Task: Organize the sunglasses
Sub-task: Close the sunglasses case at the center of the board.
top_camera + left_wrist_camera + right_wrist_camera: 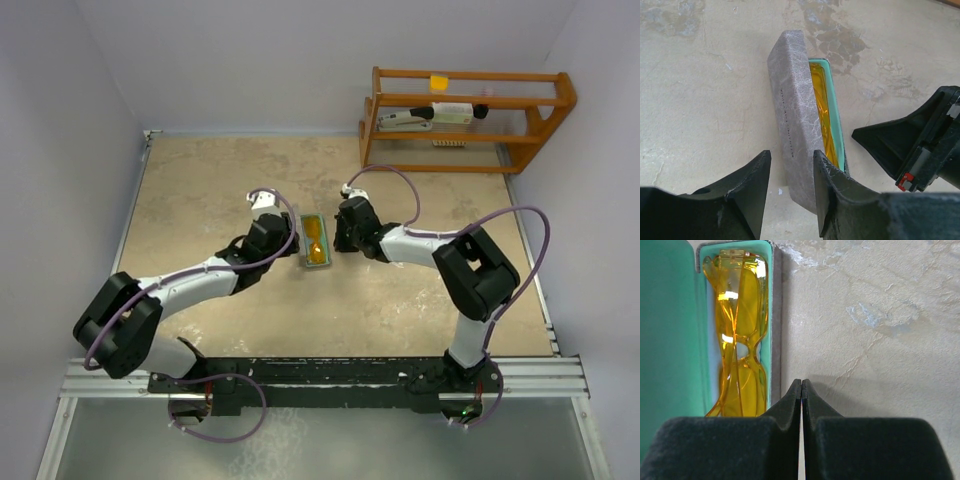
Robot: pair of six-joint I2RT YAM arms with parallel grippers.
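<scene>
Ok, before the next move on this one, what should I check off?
1. The sunglasses lie inside the case: ok.
2. Frame sits below the case's rim: cannot tell.
3. The lid is shut: not ok, it stands open.
4. The left gripper has let go of the lid: jaws apart, contact cannot tell.
5. The right gripper is outside the case: ok, shut beside it.

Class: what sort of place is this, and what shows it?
Probably a robotics test cell: plain walls box in a stone-patterned tabletop; left arm and right arm sit on a metal rail; wooden rack behind.
</scene>
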